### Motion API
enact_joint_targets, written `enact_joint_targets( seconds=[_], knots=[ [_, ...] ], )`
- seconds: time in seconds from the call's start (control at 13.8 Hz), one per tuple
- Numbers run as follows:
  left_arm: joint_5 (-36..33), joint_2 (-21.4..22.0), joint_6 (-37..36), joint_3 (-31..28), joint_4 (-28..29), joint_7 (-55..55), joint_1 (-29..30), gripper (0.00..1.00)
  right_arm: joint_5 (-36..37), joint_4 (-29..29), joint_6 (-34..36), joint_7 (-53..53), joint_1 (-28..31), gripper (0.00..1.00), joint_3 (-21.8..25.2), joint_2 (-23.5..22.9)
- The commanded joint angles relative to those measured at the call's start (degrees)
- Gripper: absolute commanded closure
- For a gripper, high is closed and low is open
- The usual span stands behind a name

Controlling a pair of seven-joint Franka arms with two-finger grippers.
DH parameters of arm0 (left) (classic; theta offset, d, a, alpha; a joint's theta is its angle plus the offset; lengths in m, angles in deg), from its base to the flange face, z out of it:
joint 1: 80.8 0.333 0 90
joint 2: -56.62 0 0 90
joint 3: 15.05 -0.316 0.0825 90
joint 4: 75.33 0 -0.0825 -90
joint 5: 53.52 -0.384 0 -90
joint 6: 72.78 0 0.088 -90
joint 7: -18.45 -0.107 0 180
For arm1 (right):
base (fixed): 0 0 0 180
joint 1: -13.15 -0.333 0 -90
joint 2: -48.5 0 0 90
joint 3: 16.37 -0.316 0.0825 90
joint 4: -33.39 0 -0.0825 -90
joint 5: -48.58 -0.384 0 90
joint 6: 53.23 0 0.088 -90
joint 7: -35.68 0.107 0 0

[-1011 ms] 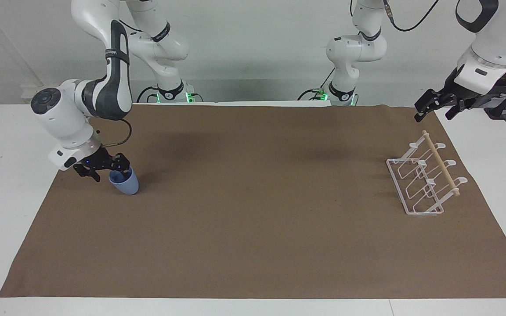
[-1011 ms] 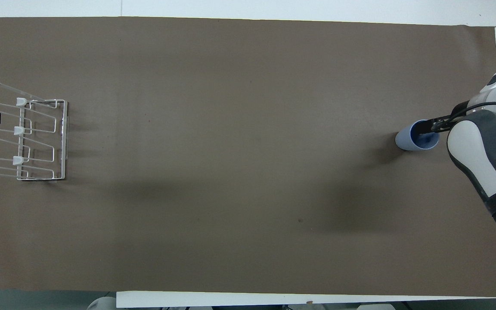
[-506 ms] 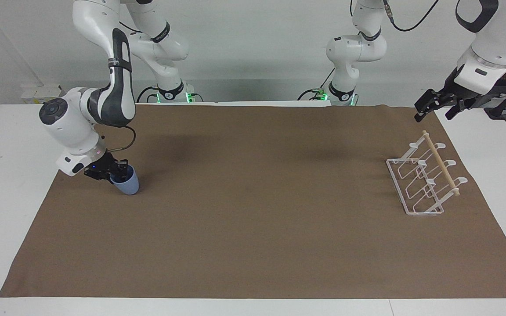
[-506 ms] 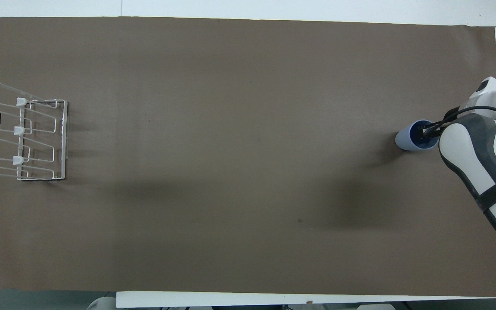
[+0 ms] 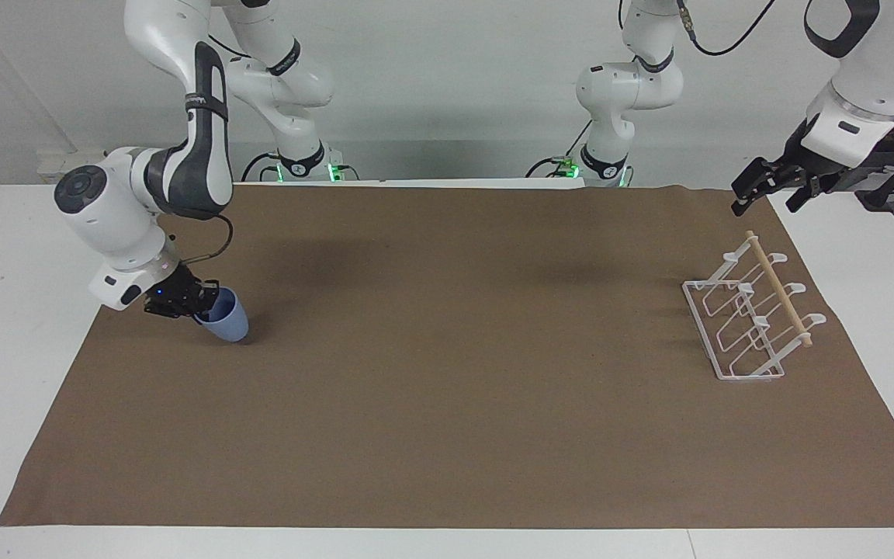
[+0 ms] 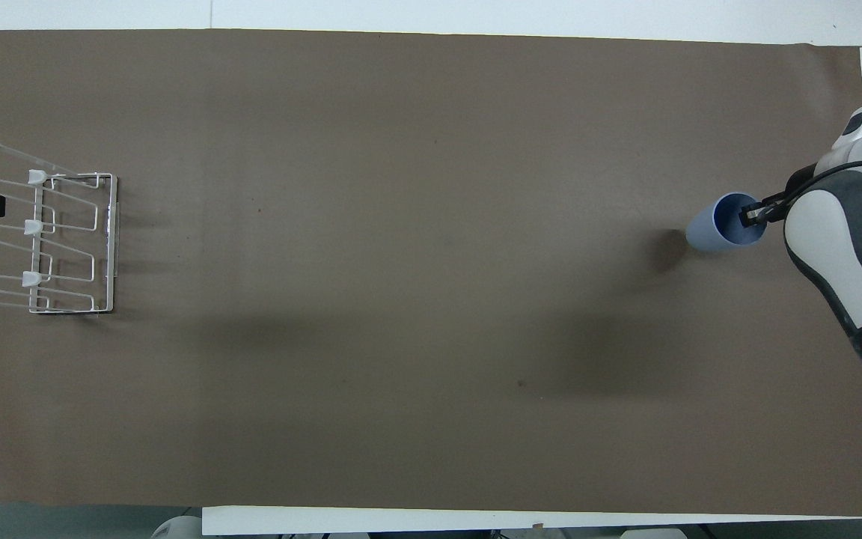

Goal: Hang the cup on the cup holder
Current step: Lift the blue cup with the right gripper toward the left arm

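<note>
Right gripper (image 5: 200, 301) just clamped the rim of the cup (image 5: 225, 317), tipping it off the mat (image 5: 447, 435) near the right arm's end, left gripper (image 5: 773, 192) waiting open above the cup holder (image 5: 750, 314); carry comes next.

You've got a brown mat (image 5: 447, 404) lying flat over most of the white table (image 5: 20, 264); bare table shows along its edges at both ends and along the edge farthest from the robots; grey wall (image 5: 447, 93) rises above the table; black cables (image 5: 726, 43) hang against the wall.
</note>
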Motion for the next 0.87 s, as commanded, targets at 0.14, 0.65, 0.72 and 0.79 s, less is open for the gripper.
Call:
enact_joint_targets(
  seconds=[0.14, 0.65, 0.72, 0.79],
  knots=[
    [-0.9, 1.4, -0.2, -0.1, 1.4, 0.7, -1.2, 0.0, -5.0, -10.3, 11.8, 7.5, -8.4, 1.0, -1.0, 0.5],
    [1.1, 4.8, 3.4, 0.0, 9.1, 16.3, -1.1, 0.0, -34.9, -12.1, 9.7, 31.0, -22.2, 1.0, -1.0, 0.0],
    [3.5, 4.9, 4.5, -0.1, 10.5, 21.0, -1.1, 0.0, -38.3, -12.1, 8.6, 32.2, -23.8, 1.0, -1.0, 0.0],
    [6.1, 4.8, 4.9, -0.1, 10.9, 24.8, -1.1, 0.0, -41.1, -11.8, 7.0, 33.9, -25.2, 1.0, -1.0, 0.0]
  ],
)
